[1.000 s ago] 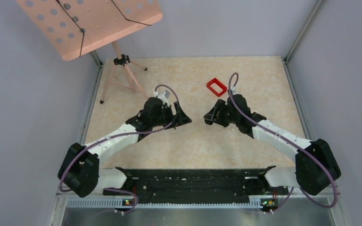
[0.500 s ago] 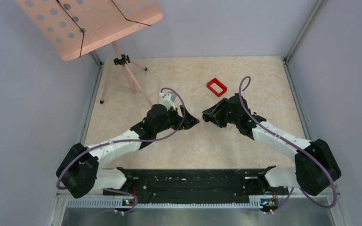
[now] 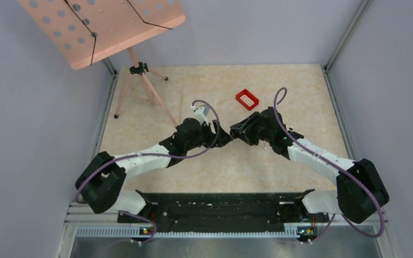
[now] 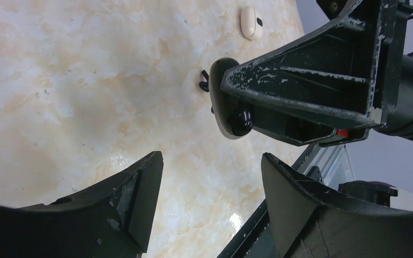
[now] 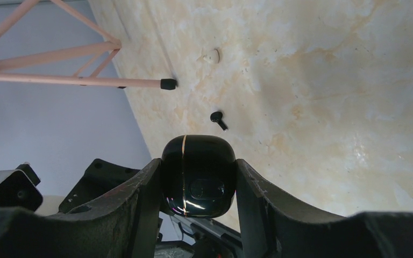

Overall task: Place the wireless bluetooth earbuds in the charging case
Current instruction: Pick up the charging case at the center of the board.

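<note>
The glossy black charging case is clamped between the fingers of my right gripper, held above the table. In the left wrist view the same case sticks out of the right gripper's fingers, just ahead of my left gripper, which is open with nothing between its fingers. The dark earbud lies on the table beyond the case, and the pale cream earbud lies farther off. Two other small things show in the left wrist view: one dark, one pale. From above, left gripper and right gripper nearly meet mid-table.
A red rectangular tray lies behind the right gripper. A pink music stand stands at the back left on a tripod, one foot resting near the pale earbud. A black rail runs along the near edge.
The left arm has swung right until its gripper almost meets the right one, and its jaws have narrowed somewhat. The right gripper shifted slightly left early on, keeping hold of the case.
</note>
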{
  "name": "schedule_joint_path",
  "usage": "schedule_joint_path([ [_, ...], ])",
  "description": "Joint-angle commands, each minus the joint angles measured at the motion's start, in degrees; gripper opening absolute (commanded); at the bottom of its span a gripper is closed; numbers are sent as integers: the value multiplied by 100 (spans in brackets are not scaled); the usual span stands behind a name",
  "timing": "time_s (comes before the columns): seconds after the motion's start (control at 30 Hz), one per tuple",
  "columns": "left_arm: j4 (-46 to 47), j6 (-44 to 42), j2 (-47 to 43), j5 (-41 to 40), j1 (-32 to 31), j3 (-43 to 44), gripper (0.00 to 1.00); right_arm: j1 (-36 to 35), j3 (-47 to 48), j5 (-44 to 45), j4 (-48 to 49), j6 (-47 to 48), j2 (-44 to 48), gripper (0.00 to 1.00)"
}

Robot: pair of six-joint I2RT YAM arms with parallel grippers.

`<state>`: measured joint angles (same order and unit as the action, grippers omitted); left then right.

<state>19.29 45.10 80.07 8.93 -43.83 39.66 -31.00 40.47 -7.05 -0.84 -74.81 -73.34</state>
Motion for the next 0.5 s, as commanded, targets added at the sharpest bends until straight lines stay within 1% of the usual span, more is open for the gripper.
schedule_joint_path([
  [0.0,401,40,116,-19,-11,382,72,-21,27,-108,252,-60,187,44],
  [0.33,389,139,412,3,-11,617,65,-86,-19,-310,358,-96,210,44],
  [0.47,372,153,410,-76,-11,606,58,-97,-5,-374,391,-87,251,44],
])
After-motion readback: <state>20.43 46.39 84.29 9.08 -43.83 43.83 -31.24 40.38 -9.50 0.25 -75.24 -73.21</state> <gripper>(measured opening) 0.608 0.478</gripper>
